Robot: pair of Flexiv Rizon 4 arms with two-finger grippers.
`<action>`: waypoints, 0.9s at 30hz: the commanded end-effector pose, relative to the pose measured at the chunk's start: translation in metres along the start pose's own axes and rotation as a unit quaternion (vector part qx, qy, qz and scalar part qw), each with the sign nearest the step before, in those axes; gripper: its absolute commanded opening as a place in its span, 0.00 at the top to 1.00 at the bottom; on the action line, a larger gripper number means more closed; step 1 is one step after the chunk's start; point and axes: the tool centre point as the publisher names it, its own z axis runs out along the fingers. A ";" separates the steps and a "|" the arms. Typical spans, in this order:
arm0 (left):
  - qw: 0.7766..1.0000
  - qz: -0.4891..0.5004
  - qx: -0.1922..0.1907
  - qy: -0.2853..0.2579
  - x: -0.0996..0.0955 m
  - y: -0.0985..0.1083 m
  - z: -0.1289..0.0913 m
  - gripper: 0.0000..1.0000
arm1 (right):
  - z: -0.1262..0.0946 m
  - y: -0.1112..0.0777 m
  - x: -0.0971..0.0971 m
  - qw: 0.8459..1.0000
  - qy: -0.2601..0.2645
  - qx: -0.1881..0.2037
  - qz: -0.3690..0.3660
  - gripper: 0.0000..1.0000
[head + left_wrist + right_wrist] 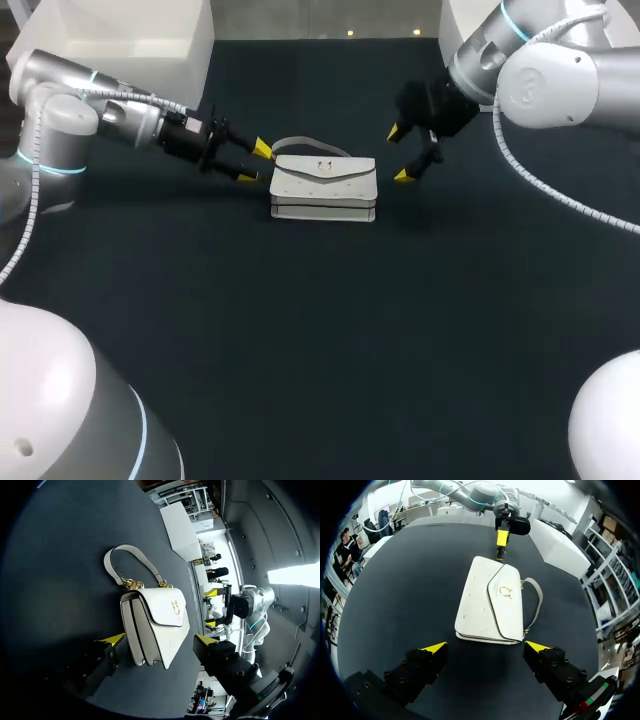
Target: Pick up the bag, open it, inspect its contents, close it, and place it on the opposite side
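Jaws stand spread on both arms: the left gripper (pixel 255 163) is just beside the left end of the white bag (pixel 323 185), and the right gripper (pixel 400 153) is near its right end, neither touching. The bag lies closed, flap up, toward the middle of the table's (pixel 300 350) far edge, well apart from the near and side edges.
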 end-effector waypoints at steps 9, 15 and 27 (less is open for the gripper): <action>0.986 0.124 -0.087 -0.070 0.032 -0.012 -0.062 0.00 | -0.007 0.028 0.020 0.996 -0.062 0.059 0.000 0.00; 0.960 0.226 -0.122 -0.115 0.042 -0.015 -0.080 0.00 | -0.003 0.036 0.026 0.993 -0.092 0.072 -0.011 0.00; 0.912 0.350 -0.126 -0.170 0.060 -0.029 -0.093 0.00 | 0.004 0.040 0.036 0.987 -0.129 0.083 -0.044 0.00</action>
